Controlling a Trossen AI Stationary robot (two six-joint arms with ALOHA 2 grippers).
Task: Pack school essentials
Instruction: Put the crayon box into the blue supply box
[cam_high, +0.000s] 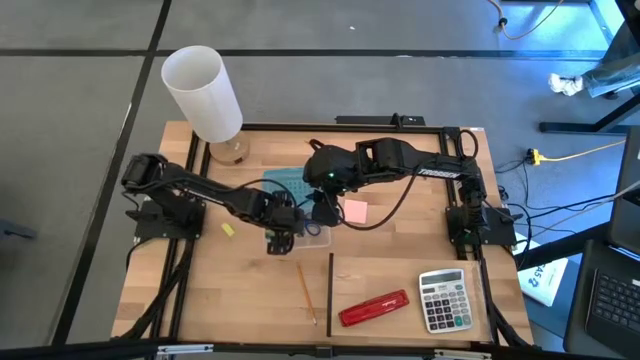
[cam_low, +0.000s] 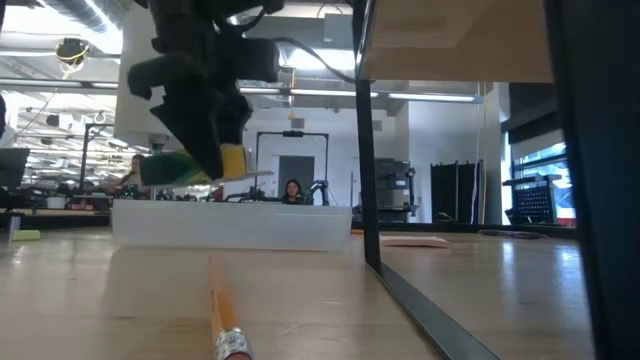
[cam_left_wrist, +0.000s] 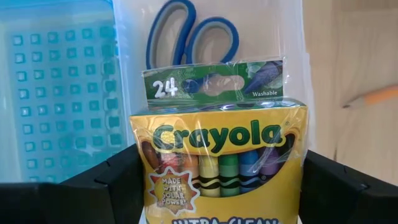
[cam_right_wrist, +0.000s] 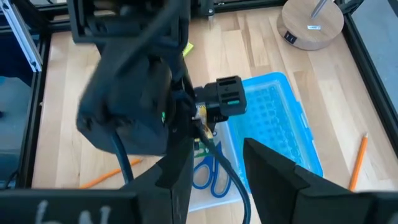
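The left gripper (cam_left_wrist: 217, 186) holds the Crayola crayon box (cam_left_wrist: 219, 165) above the clear plastic box (cam_low: 232, 226), where blue-handled scissors (cam_left_wrist: 189, 38) lie. The right gripper (cam_right_wrist: 214, 165) hovers half-open just beside it, empty.

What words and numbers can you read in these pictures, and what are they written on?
"Crayola": front of the crayon box gripped in the left hand.
"24": green flap of that box.
"Washable": same flap.
"MADE WITH SOLAR POWER!": starburst on the box.
"ULTRA-CLEAN": box bottom edge, partly cut off.
Calculator keys: too small to read.
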